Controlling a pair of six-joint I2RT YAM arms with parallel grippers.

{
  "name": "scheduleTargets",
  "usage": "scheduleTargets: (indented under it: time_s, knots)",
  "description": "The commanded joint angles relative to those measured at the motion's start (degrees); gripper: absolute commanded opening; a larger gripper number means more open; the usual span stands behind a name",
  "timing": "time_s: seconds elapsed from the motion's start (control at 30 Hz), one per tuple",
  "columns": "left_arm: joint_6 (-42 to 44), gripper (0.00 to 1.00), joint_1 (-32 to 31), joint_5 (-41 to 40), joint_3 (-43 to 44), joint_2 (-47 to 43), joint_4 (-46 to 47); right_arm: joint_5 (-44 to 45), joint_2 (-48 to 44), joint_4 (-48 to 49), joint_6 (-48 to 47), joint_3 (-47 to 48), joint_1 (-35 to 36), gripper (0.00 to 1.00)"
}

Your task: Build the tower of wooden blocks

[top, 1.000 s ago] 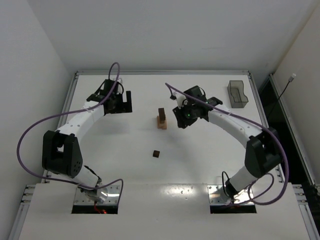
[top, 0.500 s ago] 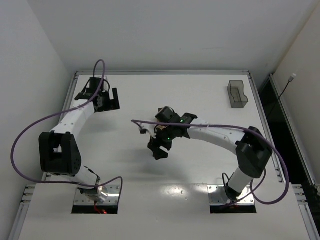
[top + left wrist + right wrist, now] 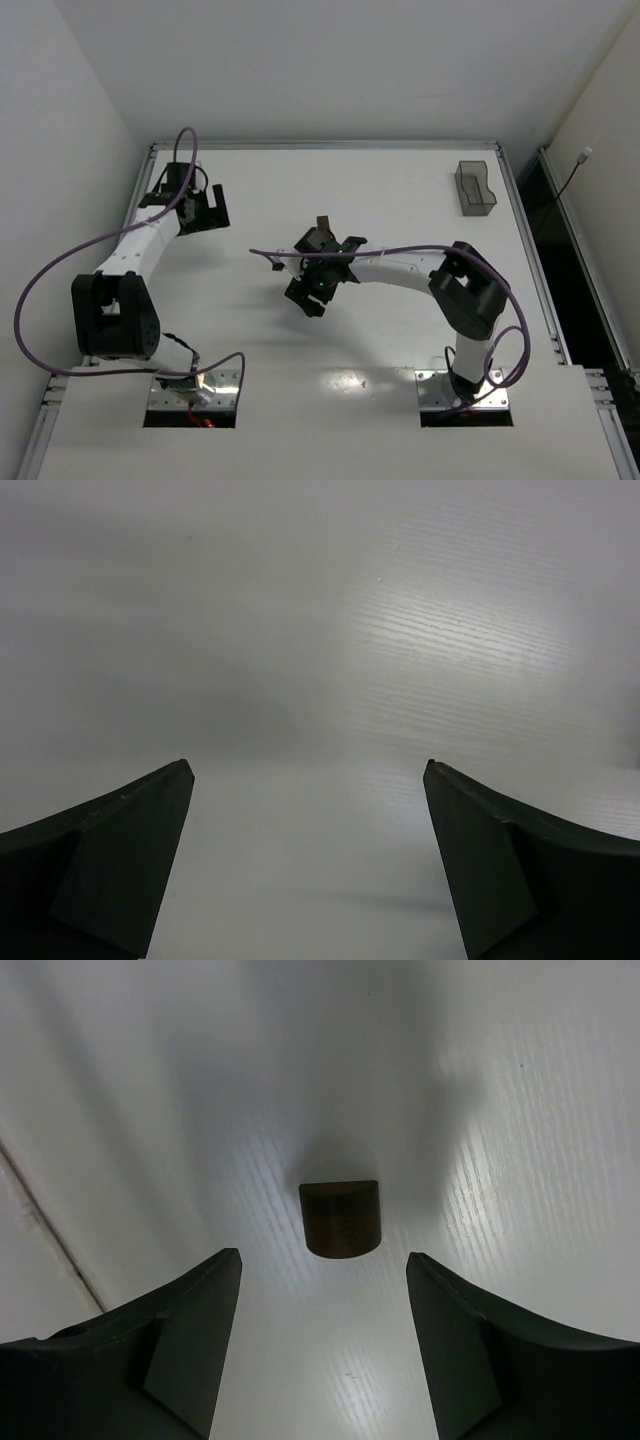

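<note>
The wood block tower [image 3: 321,223] stands mid-table; only its dark top shows behind my right wrist. A loose dark brown half-round block [image 3: 340,1218] lies flat on the white table. My right gripper [image 3: 322,1260] is open, low over the table, with the block just ahead of its fingertips and centred between them, not touched. In the top view the right gripper [image 3: 308,299] covers that block. My left gripper [image 3: 205,214] is open and empty at the far left of the table; the left wrist view shows its fingers wide apart [image 3: 307,765] over bare table.
A smoky-grey see-through tray [image 3: 475,188] stands at the back right corner. The table's raised rim [image 3: 150,160] runs close behind the left gripper. The right arm's purple cable [image 3: 275,255] loops out to the left of its wrist.
My right arm swung from beside the tower forward and left, down over the loose dark block. My left arm drew back further to the left. My left gripper stayed open; the right one opened wider.
</note>
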Motion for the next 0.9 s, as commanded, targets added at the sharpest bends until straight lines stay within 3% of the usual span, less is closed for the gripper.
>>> scheduleTargets:
  time_s: [0.0,0.17,0.23,0.37,0.5,0.67,0.87]
  knots:
    - [0.21,1.0,1.0,0.54,-0.32,-2.48,0.36,3.47,-0.7,1.63,2.51,1.84,0.2,0.64]
    - [0.21,1.0,1.0,2.2,-0.85,-1.96,0.36,-0.38,-3.06,2.95,-4.3,-0.97,0.73,0.65]
    - [0.21,1.0,1.0,2.73,-0.85,-1.96,0.36,-4.92,-4.83,2.34,-9.23,-2.11,0.73,0.71]
    - [1.96,1.0,1.0,4.92,-0.32,-0.2,-0.26,-17.41,-12.02,-3.97,-26.88,-5.44,-1.9,0.75]
    - [1.96,1.0,1.0,5.46,1.26,0.95,-0.87,-22.52,-19.77,-10.65,-53.87,-9.85,-1.91,0.82]
    - [1.96,1.0,1.0,6.07,1.79,2.08,-0.87,-26.66,-13.3,-25.22,-75.75,-1.79,-4.19,0.81]
    - [1.96,1.0,1.0,6.07,3.02,2.09,-0.87,-26.41,-2.21,-35.98,-90.99,10.78,-4.72,0.74]
